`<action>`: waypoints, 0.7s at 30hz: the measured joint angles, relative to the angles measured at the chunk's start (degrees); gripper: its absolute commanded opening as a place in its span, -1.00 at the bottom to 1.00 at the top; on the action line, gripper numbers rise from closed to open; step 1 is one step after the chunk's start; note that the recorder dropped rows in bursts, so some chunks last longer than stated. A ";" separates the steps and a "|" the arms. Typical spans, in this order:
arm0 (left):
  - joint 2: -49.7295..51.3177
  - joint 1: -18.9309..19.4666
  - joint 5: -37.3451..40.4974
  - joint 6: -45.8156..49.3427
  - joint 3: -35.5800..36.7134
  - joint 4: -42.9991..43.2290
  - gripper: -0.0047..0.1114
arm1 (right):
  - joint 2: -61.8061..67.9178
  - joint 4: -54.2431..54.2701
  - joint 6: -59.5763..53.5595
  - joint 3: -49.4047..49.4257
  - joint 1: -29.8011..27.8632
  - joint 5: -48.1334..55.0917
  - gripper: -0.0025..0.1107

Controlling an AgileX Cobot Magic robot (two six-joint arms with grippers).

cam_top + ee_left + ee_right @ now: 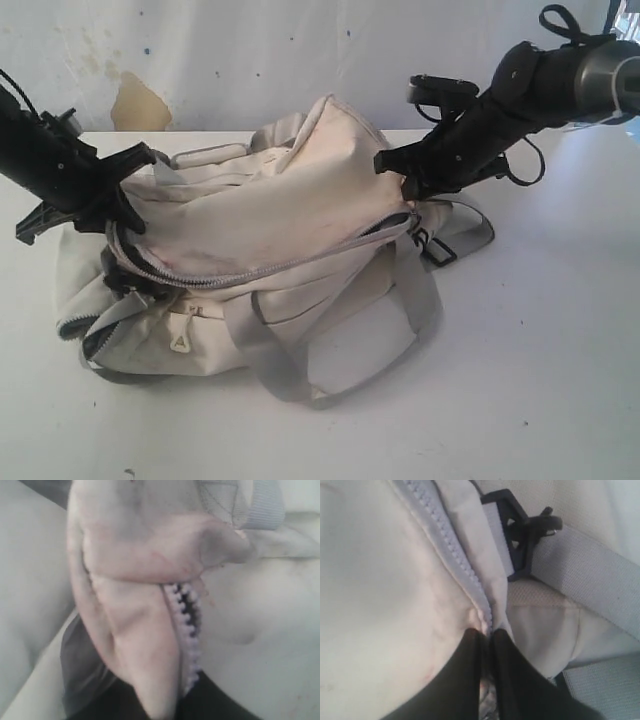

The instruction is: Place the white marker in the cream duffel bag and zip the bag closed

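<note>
The cream duffel bag (290,230) lies on its side on the white table, with its grey zipper (280,265) running along the top from left to right. My left gripper (125,215) sits at the bag's left end. In the left wrist view the left gripper (162,692) is shut on a fold of cream fabric beside the zipper teeth (189,625). At the bag's right end my right gripper (405,188) pinches the zipper's end. Its black fingers (465,680) stand nearly together, so the right gripper (487,632) is shut on the zipper edge (450,545). The white marker is out of view.
Grey webbing handles (275,360) spill toward the table's front. A black buckle (522,535) on a grey strap (590,575) lies close to the right gripper. The white table (540,380) reaches to a stained wall (140,100) behind.
</note>
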 measured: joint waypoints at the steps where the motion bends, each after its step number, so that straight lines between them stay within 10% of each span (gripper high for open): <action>1: 0.24 0.51 0.27 0.00 -1.00 -0.13 -0.90 | -0.67 -0.68 1.65 0.00 0.00 1.11 -0.96; 16: 10.29 2.91 7.10 7.36 -23.16 -5.54 -0.88 | -21.30 -1.33 11.78 20.38 4.06 3.56 -0.96; 21: 8.66 3.47 8.46 11.11 -23.25 -4.56 -0.06 | -21.10 -1.21 13.80 21.20 4.06 0.91 -0.92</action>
